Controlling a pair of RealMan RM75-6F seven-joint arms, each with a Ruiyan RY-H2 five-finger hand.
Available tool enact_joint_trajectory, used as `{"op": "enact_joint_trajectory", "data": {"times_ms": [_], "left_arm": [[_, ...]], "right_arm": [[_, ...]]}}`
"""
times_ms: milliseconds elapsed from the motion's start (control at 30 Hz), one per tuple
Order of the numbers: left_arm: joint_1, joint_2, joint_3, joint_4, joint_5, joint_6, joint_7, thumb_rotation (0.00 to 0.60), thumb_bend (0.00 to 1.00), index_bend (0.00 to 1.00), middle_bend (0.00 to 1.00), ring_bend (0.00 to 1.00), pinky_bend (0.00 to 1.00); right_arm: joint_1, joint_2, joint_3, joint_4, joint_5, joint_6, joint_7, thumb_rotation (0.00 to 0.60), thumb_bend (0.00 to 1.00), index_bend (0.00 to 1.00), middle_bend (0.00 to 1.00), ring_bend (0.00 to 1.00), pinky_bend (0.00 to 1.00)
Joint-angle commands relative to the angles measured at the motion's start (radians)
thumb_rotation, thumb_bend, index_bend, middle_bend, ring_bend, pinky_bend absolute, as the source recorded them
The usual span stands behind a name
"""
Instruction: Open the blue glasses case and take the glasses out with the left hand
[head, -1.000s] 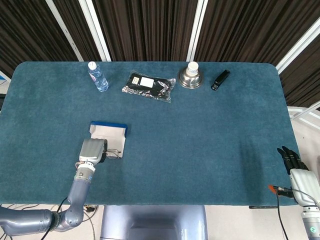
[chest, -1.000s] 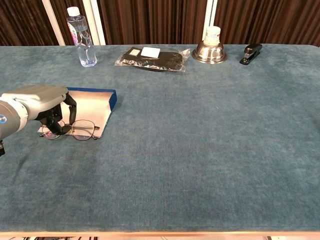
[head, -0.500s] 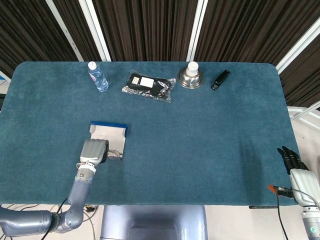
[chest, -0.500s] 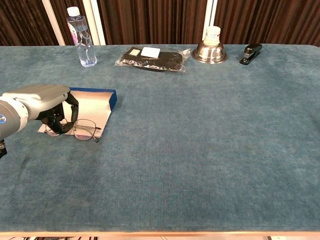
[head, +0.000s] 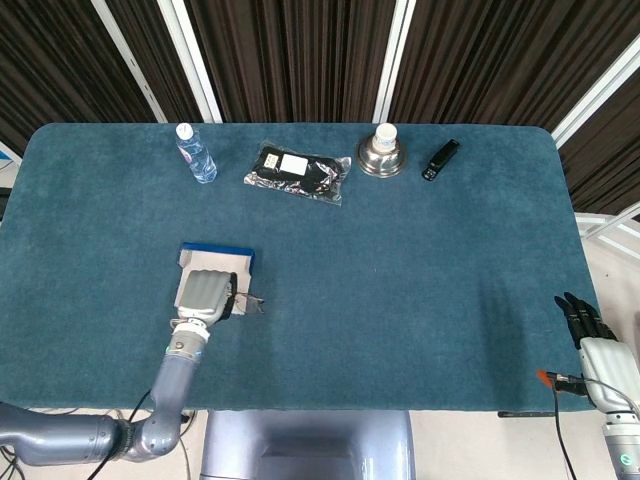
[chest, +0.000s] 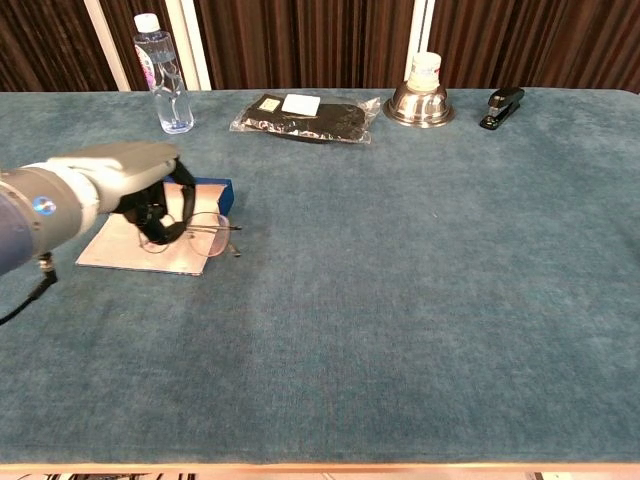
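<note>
The blue glasses case (chest: 150, 250) lies open on the table, its pale lining up and its blue edge (head: 217, 251) at the far side. My left hand (chest: 135, 180) hovers over the case and holds the thin-framed glasses (chest: 205, 232) lifted above it, one lens sticking out to the right. In the head view the left hand (head: 205, 293) covers most of the case, and the glasses (head: 250, 303) peek out at its right. My right hand (head: 592, 340) hangs off the table's right edge, fingers straight, holding nothing.
Along the far edge stand a water bottle (head: 195, 152), a black packet in clear plastic (head: 298, 171), a metal bowl with a white cup (head: 382, 152) and a black stapler (head: 440, 158).
My left hand has lifted the glasses off the table and carried them up and to the right, over the open case. The right hand has not moved.
</note>
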Motion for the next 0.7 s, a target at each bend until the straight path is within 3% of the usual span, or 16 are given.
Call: {"op": "enact_joint_trajectory", "data": {"times_ms": [33, 367, 700], "left_arm": [[-0.041, -0.047, -0.032, 0.016, -0.037, 0.005, 0.035, 0.600, 0.45, 0.57, 1.00, 1.00, 1.00], [-0.131, -0.150, -0.088, 0.064, -0.084, 0.024, 0.088, 0.600, 0.45, 0.56, 1.00, 1.00, 1.00], [-0.160, -0.212, -0.081, 0.110, -0.074, 0.023, 0.076, 0.600, 0.40, 0.48, 1.00, 1.00, 1.00]], "right_arm": [[0.000, 0.000, 0.000, 0.000, 0.001, -0.001, 0.002, 0.600, 0.12, 0.00, 0.00, 0.00, 0.21], [0.002, 0.002, 0.001, 0.002, 0.003, -0.005, 0.007, 0.600, 0.12, 0.00, 0.00, 0.00, 0.21], [0.002, 0.001, 0.001, 0.002, 0.003, -0.005, 0.007, 0.600, 0.12, 0.00, 0.00, 0.00, 0.21]]}}
